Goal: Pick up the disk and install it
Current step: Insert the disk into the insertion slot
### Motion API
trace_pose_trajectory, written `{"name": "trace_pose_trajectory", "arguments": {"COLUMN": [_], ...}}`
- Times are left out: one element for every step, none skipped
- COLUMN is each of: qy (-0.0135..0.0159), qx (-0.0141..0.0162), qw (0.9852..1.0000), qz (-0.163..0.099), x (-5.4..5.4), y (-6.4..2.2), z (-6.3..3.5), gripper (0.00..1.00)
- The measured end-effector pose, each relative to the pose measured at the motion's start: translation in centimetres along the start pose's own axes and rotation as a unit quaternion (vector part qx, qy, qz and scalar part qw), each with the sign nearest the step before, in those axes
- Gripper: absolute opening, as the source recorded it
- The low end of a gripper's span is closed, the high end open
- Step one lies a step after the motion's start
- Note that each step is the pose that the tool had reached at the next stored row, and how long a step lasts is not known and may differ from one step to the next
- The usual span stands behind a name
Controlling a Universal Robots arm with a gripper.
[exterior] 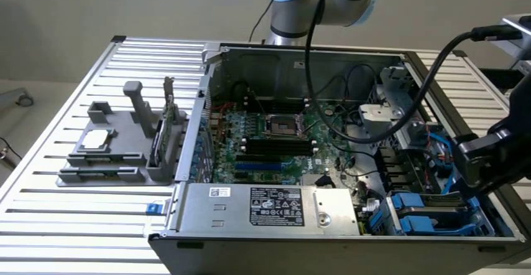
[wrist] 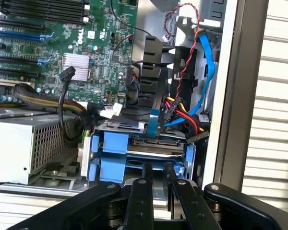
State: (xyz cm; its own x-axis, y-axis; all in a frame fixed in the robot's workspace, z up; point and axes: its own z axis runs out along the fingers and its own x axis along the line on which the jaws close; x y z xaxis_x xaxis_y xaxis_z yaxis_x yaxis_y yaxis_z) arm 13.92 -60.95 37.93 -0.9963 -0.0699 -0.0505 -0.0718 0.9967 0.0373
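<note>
The disk (wrist: pixel 153 152), silver-grey metal edged by a blue plastic carrier, lies in the drive bay at the open computer case's corner. Its connector end faces the red, yellow and blue cables. My gripper (wrist: pixel 157 168) comes at its near edge. The two dark fingers (wrist: pixel 146 175) stand close together, with grey metal of the disk between them. In the exterior view the gripper (exterior: pixel 470 177) hangs at the exterior view's right, just over the blue-framed disk (exterior: pixel 427 211) in the case's near right corner.
The case (exterior: pixel 332 247) lies open on a slatted metal table (exterior: pixel 66 225). Beside the bay are the power supply (exterior: pixel 274 206), the motherboard (exterior: pixel 274 132) and a cable bundle (wrist: pixel 182 115). A grey fixture (exterior: pixel 116 153) on the exterior view's left holds a small square chip (exterior: pixel 93 139) and an upright card (exterior: pixel 168 122).
</note>
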Motion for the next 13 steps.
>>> {"name": "trace_pose_trajectory", "arguments": {"qy": [0.0001,0.0001,0.0001,0.0,-0.0002,-0.0005,-0.0008,-0.0011,-0.0015,-0.0018,-0.0022,-0.0025,-0.0028], "qx": [0.0004,0.0007,0.0011,0.0015,0.0019,0.0024,0.0028,0.0032,0.0037,0.0042,0.0046,0.005,0.0055], "qw": [1.0,0.9999,0.9997,0.9995,0.9991,0.9987,0.9982,0.9976,0.997,0.9962,0.9954,0.9945,0.9934], "qz": [0.008,0.016,0.024,0.033,0.041,0.05,0.059,0.069,0.078,0.087,0.096,0.105,0.114], "x": [0.0,0.0,0.0,0.0,-0.01,-0.01,-0.02,0.0,0.0,0.0,0.0,0.0,0.0], "y": [0.0,0.0,0.0,0.0,0.0,0.0,0.0,0.0,0.0,0.0,0.0,0.0,0.0], "z": [0.0,0.0,0.01,0.01,0.01,0.01,0.02,0.03,0.03,0.04,0.04,0.05,0.06], "gripper": [0.23,0.23,0.23,0.23,0.23,0.23,0.23,0.23,0.23,0.23,0.23,0.23,0.23]}}
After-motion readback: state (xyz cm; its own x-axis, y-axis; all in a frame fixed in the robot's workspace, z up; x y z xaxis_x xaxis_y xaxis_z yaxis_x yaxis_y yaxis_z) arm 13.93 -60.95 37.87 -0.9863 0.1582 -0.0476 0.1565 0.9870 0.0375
